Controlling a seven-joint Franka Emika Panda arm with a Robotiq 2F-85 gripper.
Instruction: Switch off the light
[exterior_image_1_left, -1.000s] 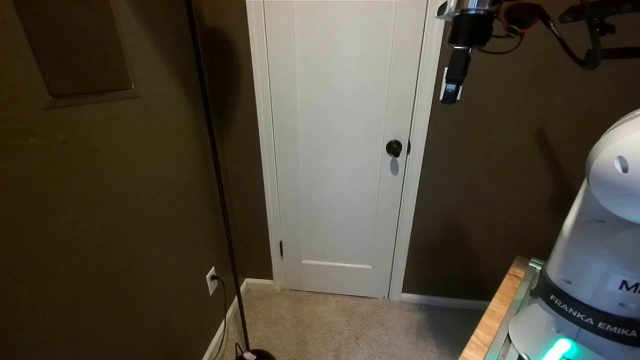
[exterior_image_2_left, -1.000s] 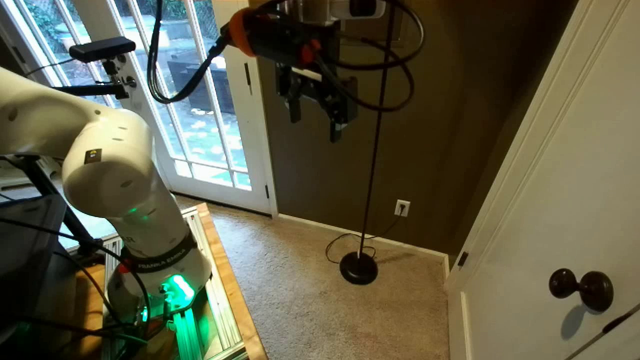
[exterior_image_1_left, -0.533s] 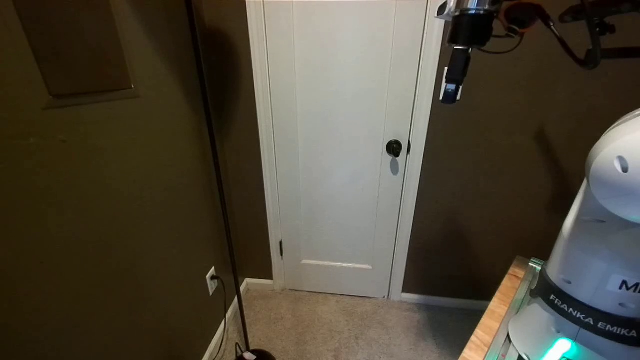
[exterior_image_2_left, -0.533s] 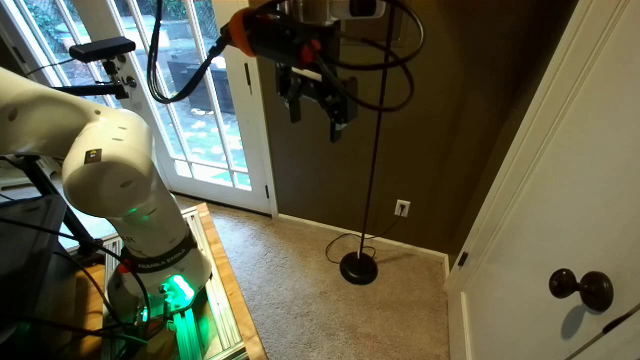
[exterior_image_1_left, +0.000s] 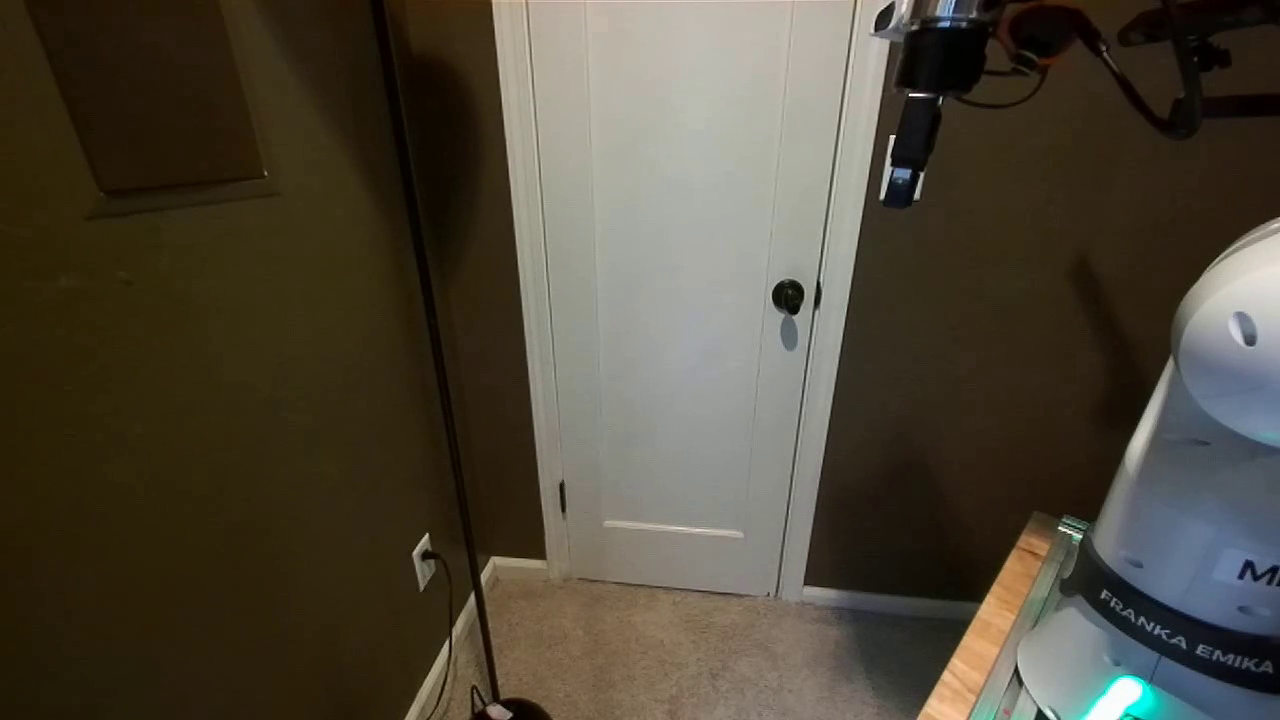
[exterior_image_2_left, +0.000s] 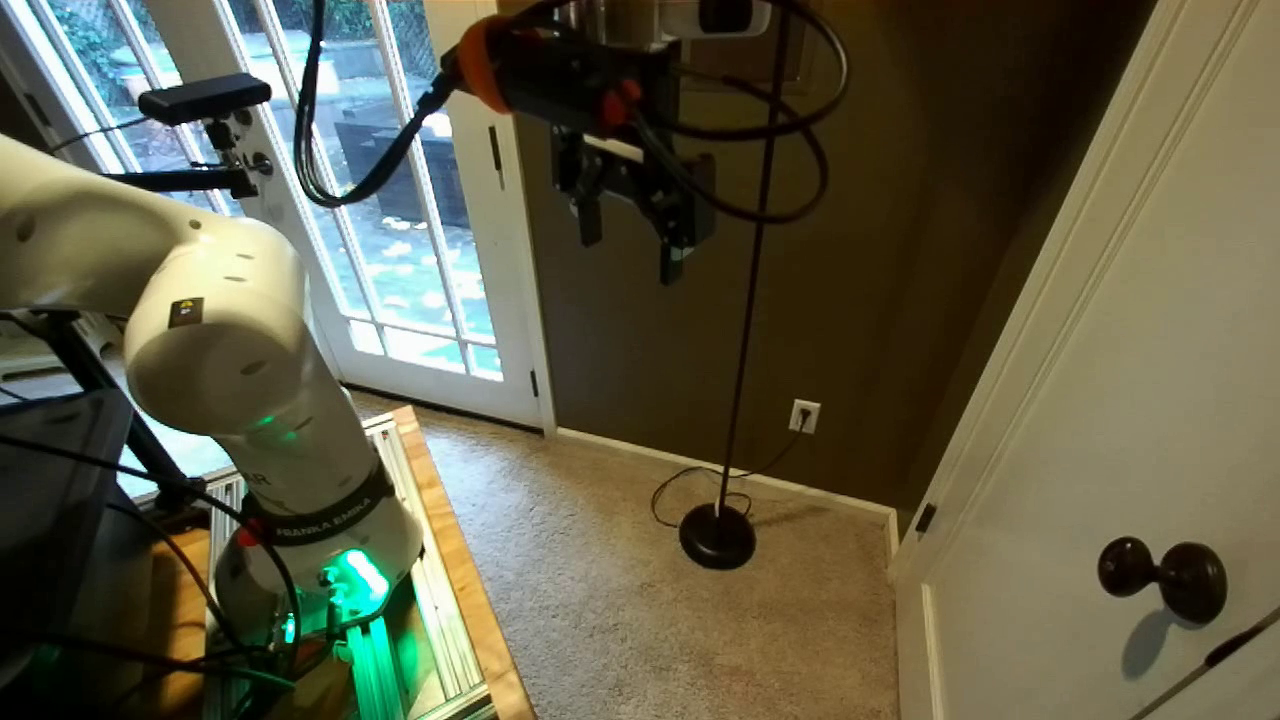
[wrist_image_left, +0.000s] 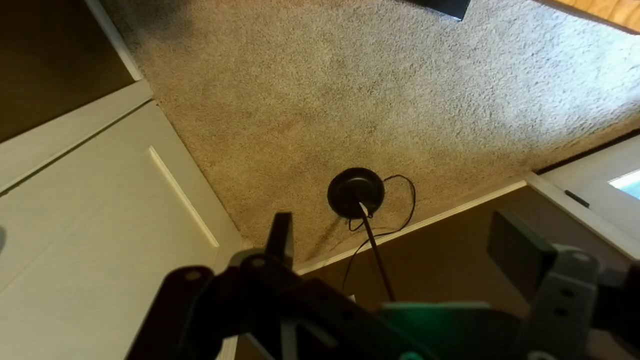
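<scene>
Brown walls (exterior_image_1_left: 250, 420) bound the room, their foot edged by a white baseboard (exterior_image_2_left: 600, 443). Beige carpet (exterior_image_2_left: 620, 620) gives a broad strip of floor between that edge and the bench (exterior_image_2_left: 460, 560). A white door (exterior_image_1_left: 680, 250) stands closed inside its pale trim (exterior_image_1_left: 835, 300), and a glazed door (exterior_image_2_left: 430, 230) rises beyond the bench. The robot arm (exterior_image_2_left: 240, 330) is mounted near the bench's wooden rim and holds its wrist high, out past that edge. A black floor lamp (exterior_image_1_left: 437, 350) stands upright on the carpet near the corner, its round base (exterior_image_2_left: 717, 537) just off the baseboard and well apart from the bench. The gripper (exterior_image_2_left: 630, 248) hangs fingers downward, the two fingers spread wide; through the gap the wrist view shows the lamp's pole, carpet and wall. Black cables (exterior_image_2_left: 398, 150) loop out on either side of it, adding to its breadth. A white outlet (exterior_image_2_left: 812, 412) low on the wall holds a plug (exterior_image_2_left: 803, 420). A white plate (exterior_image_1_left: 887, 175) sits on the wall just beside the door trim, mostly behind the gripper; what is on it, and how much room separates it from the fingers, I cannot tell. A dark knob (exterior_image_1_left: 788, 297) juts near the white door's side edge.
</scene>
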